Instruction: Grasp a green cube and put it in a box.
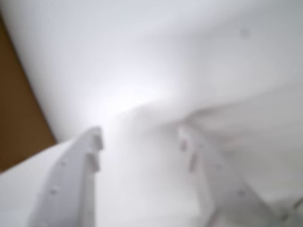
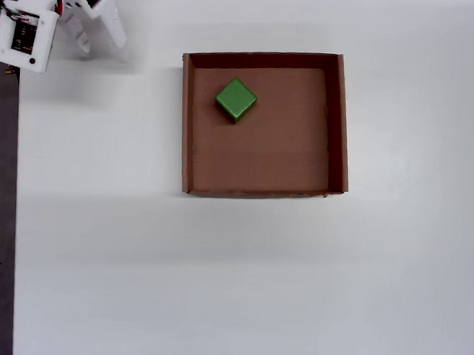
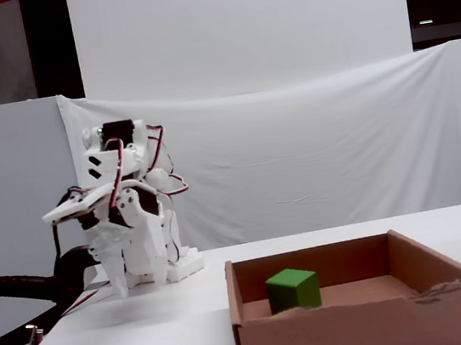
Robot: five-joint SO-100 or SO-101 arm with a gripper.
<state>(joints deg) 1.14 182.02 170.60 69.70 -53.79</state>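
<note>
The green cube [image 2: 236, 99] lies inside the box [image 2: 185, 127], on its floor near the far left corner in the overhead view. In the fixed view the cube [image 3: 293, 289] sits behind the front wall of the box [image 3: 364, 329]. My gripper [image 2: 97, 39] is folded back near the arm's base at the table's top left corner, far from the box. In the wrist view the gripper [image 1: 139, 135] is blurred, its white fingers stand apart, and nothing is between them. In the fixed view the gripper [image 3: 123, 290] points down at the table.
The white table's left edge [image 2: 14, 213] borders a dark floor. A black clamp with cables [image 3: 25, 296] sticks out left of the arm's base. A white cloth backdrop [image 3: 314, 152] hangs behind the table.
</note>
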